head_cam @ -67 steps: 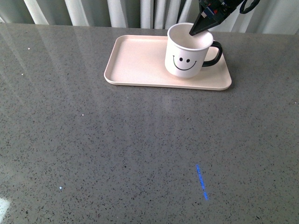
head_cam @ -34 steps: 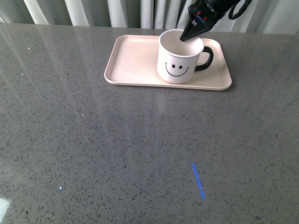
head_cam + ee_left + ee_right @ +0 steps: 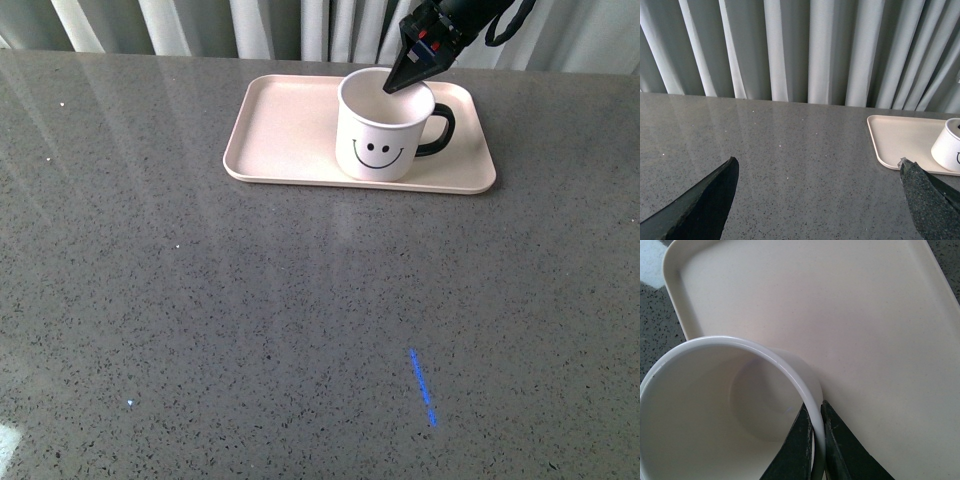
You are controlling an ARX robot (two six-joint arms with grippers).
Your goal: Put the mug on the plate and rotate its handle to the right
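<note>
Right now the right gripper point(image 3: 392, 84) pinches the white smiley mug's point(image 3: 384, 128) rim, mug standing on the pink tray point(image 3: 285, 125), black handle point(image 3: 443, 125) pointing right; left gripper point(image 3: 815, 200) spread wide.

You are looking at a grey speckled stone surface point(image 3: 200, 300), glossy enough to carry pale streaked reflections of the curtain behind it. Directly on it, near the far edge and right of centre, lies a flat pale pink rectangular plate point(image 3: 290, 125) with rounded corners and a low raised rim. A short blue streak of light point(image 3: 422, 387) marks the surface nearer you, well apart from the plate. In the left wrist view the plate point(image 3: 895, 142) sits flat on the same grey top.
</note>
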